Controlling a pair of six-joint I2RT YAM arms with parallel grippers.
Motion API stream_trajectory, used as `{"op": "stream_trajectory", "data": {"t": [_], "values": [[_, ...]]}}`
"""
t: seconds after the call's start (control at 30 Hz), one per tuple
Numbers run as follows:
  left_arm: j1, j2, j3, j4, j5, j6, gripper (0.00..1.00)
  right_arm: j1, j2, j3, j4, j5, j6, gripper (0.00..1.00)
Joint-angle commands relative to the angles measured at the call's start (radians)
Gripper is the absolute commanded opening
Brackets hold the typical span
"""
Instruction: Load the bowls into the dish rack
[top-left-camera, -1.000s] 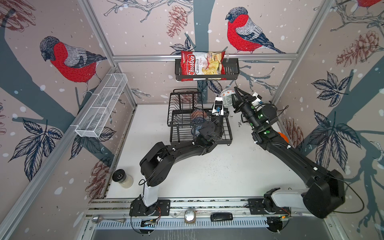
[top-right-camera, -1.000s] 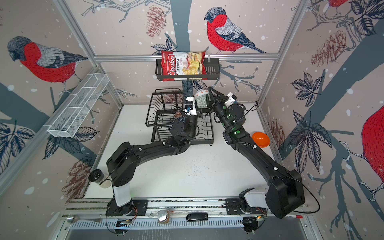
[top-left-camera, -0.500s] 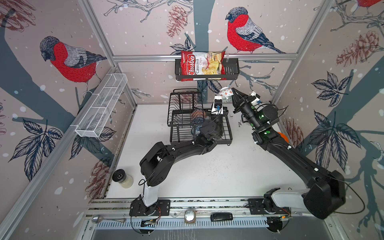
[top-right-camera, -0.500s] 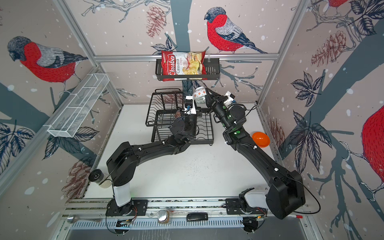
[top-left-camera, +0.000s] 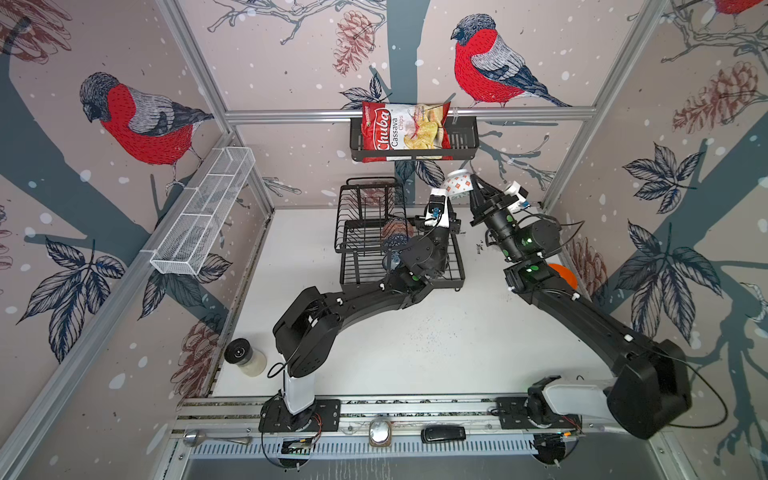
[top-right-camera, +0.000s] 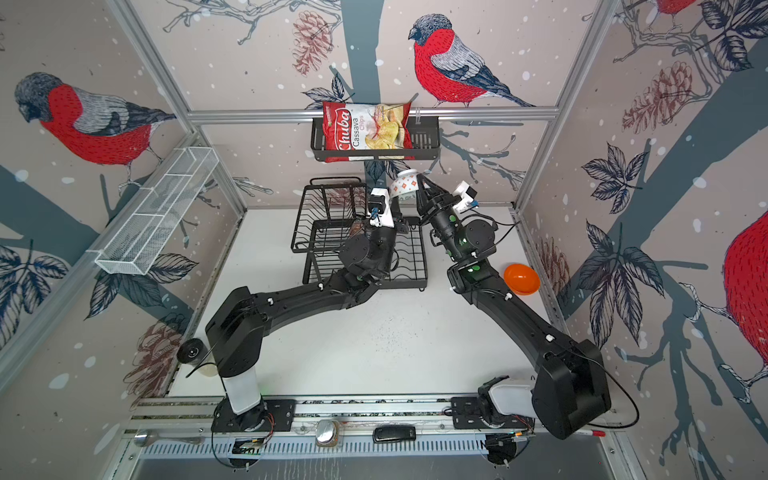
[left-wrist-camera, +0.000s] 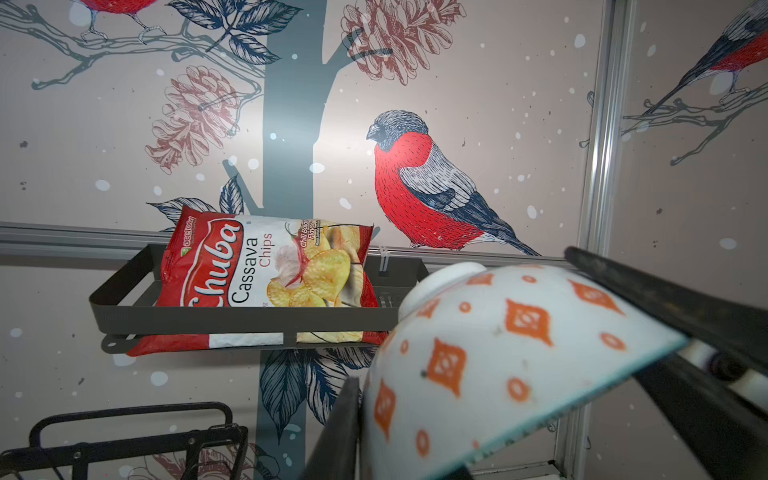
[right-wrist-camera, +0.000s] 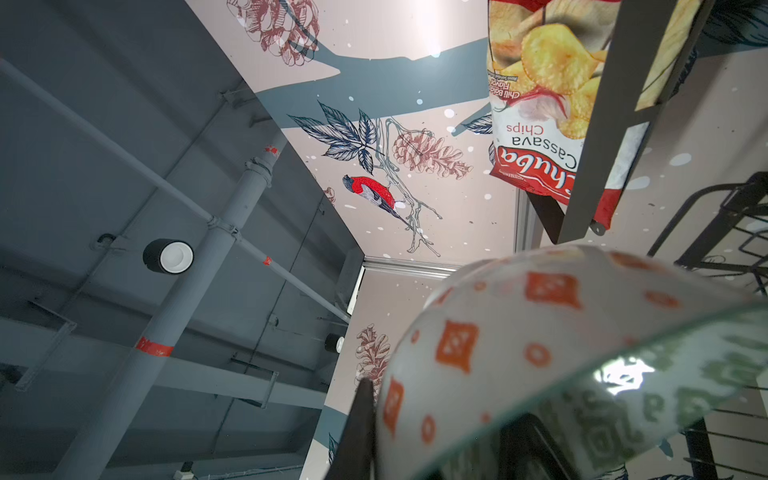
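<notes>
Orange-white bowl (top-left-camera: 457, 185): off the table (top-left-camera: 415, 340), held in the air and turned upside down, slightly tilted. Its foot points up toward the black basket (top-left-camera: 467, 143) that holds the chips bag (top-left-camera: 405, 133), and its mouth faces down. It hangs above the back edge of the dish rack (top-left-camera: 457, 272).
Right gripper (top-left-camera: 475, 187): closed on the bowl's rim, with one finger on the patterned outer wall and the other inside the mouth (the right wrist view shows the greenish inside of the bowl very close).
Left gripper (top-left-camera: 445, 196): right at the bowl, on the side away from the right gripper. In the left wrist view one finger (left-wrist-camera: 334, 432) lies along the bowl's wall. I cannot tell whether these jaws grip or stand off.
Bowl and tools: in both top views the bowl sits between the two grippers, the right one touching its rim and the left one just below it.
Rack: it stands at the back middle of the table, with the raised tier on its left. The left arm reaches over the base tray.
Bowls in rack: a blue-patterned bowl (top-left-camera: 394, 243) stands in the tray, partly hidden behind the left arm. The others beside it are too hidden to count.
Plain orange bowl (top-right-camera: 521, 278): on the table at its right edge, beside the right arm and well apart from the rack.
</notes>
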Motion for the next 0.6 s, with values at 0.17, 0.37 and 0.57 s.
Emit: {"op": "stream_trajectory", "data": {"t": [0.17, 0.37, 0.57], "values": [[0.0, -0.042, -0.016, -0.089, 0.066, -0.066, 0.49, -0.02, 0.004, -0.03, 0.2, 0.016, -0.032, 0.0], [-0.001, -0.083, -0.047, -0.17, 0.072, -0.065, 0.79, -0.038, 0.022, -0.049, 0.298, -0.019, -0.054, 0.0], [0.001, -0.145, -0.052, -0.347, 0.117, -0.154, 0.93, -0.052, 0.033, -0.074, 0.374, -0.04, -0.095, 0.0]]}}
